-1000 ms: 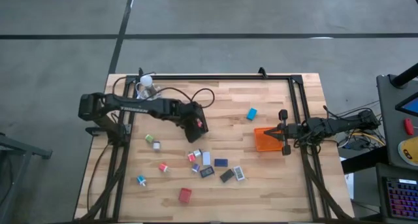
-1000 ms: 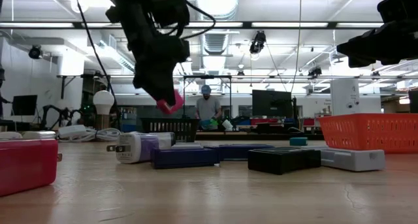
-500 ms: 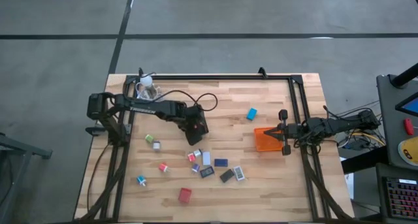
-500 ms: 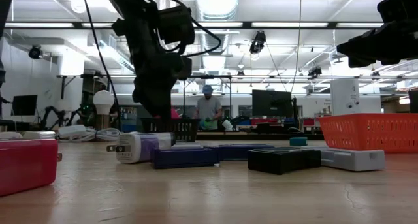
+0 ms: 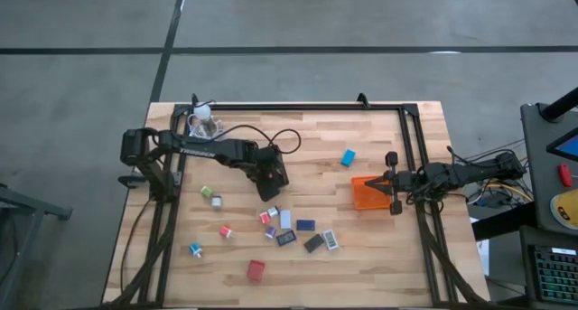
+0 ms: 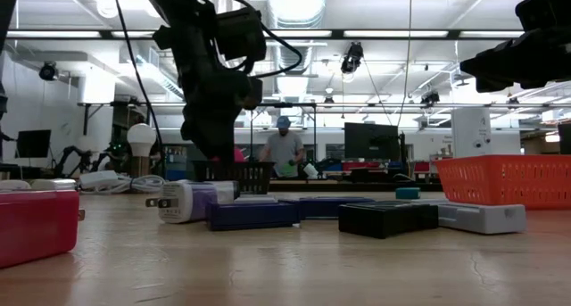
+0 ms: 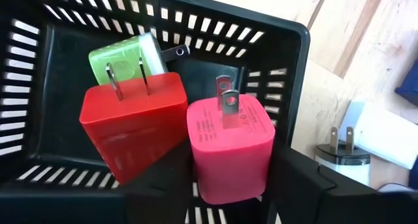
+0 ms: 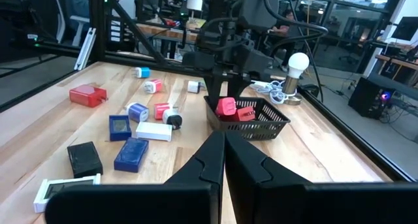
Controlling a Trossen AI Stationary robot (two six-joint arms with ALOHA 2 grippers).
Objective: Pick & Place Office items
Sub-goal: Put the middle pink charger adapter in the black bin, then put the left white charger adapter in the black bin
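Observation:
My left gripper (image 5: pixel 271 176) reaches steeply down into the black mesh tray (image 7: pixel 274 34) and is opening around a pink charger (image 7: pixel 228 149). A red charger (image 7: pixel 130 126) and a green one (image 7: pixel 127 54) lie in the same tray. Other office items lie loose on the wood: a red block (image 5: pixel 256 270), a blue one (image 5: pixel 348 156) and a cluster (image 5: pixel 289 230) at the middle. My right gripper (image 5: pixel 393 179) waits shut at the right edge, beside the orange tray (image 5: pixel 368 192). My left gripper is letting go of the pink charger at two opposite sides (image 7: pixel 264 165), one finger on each. The fingers come from above, pointing steeply down. The charger sits inside the tray next to the red charger, prongs (image 7: pixel 225 103) up. Whether it rests on the tray floor I cannot tell.
A white bulb (image 5: pixel 202 113) with cords lies at the far left corner. A black frame rail (image 5: pixel 298 106) runs along the far edge and down both sides. A white charger (image 7: pixel 346 152) lies just outside the black tray. A person (image 6: pixel 284 150) stands in the room behind.
My left gripper has gone down with the pink charger, from hanging above the black tray to inside it. It has tipped to point more steeply down. In the last half second it has stayed in place.

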